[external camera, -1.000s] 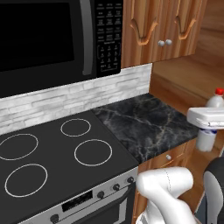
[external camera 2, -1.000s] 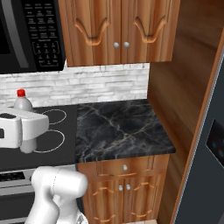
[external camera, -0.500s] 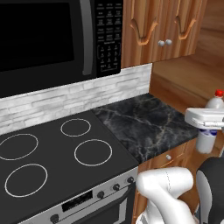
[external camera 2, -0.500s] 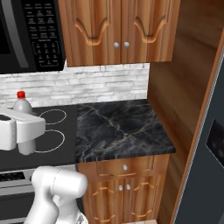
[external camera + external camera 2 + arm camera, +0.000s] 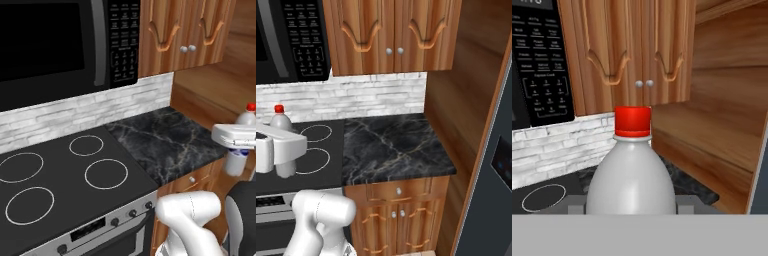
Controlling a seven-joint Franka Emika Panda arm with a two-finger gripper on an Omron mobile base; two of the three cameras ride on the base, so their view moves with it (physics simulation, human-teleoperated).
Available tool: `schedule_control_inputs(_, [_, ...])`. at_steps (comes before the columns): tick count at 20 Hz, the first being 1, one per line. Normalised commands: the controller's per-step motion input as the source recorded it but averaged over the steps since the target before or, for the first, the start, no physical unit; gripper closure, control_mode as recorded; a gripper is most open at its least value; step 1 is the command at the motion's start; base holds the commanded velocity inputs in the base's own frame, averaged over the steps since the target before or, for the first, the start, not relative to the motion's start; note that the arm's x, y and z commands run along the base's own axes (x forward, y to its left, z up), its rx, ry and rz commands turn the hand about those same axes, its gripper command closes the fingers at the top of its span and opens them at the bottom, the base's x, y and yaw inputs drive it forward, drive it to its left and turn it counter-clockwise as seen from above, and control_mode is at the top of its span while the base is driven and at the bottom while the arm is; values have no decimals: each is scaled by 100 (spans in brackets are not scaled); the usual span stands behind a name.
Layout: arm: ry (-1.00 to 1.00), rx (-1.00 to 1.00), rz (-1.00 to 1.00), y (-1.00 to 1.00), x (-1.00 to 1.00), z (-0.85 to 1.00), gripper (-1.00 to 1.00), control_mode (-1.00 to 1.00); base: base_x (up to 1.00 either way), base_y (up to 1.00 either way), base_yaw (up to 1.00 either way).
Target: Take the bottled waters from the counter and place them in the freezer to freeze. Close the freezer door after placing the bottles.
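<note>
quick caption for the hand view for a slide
Red-capped water bottle held upright close to the hand camera, wooden cabinets and microwave keypad behind.

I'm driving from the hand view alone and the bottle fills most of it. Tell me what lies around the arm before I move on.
Observer: In the right base view the gripper holds the red-capped bottle upright, in front of the stovetop.
Operator: Report the counter.
Observer: I see no other bottle on the black marble counter in either base view.
Operator: Say where the freezer is.
Observer: A dark blue-grey panel stands at the right edge of the right base view, past the wooden side wall. I cannot tell whether it is open.
</note>
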Motion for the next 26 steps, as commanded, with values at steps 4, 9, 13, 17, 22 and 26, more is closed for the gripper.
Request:
schedule_control_inputs(4, [0,0,0,0,0,0,100,100,-56,-2,-5])
schedule_control_inputs(9, [0,0,0,0,0,0,100,100,-64,-6,-11])
schedule_control_inputs(13, [0,0,0,0,0,0,100,100,-57,-8,-28])
schedule_control_inputs(17, [0,0,0,0,0,0,100,100,-20,-23,-46])
schedule_control_inputs(22, [0,0,0,0,0,0,100,100,-20,-35,-76])
schedule_control_inputs(26, [0,0,0,0,0,0,100,100,-19,-37,-79])
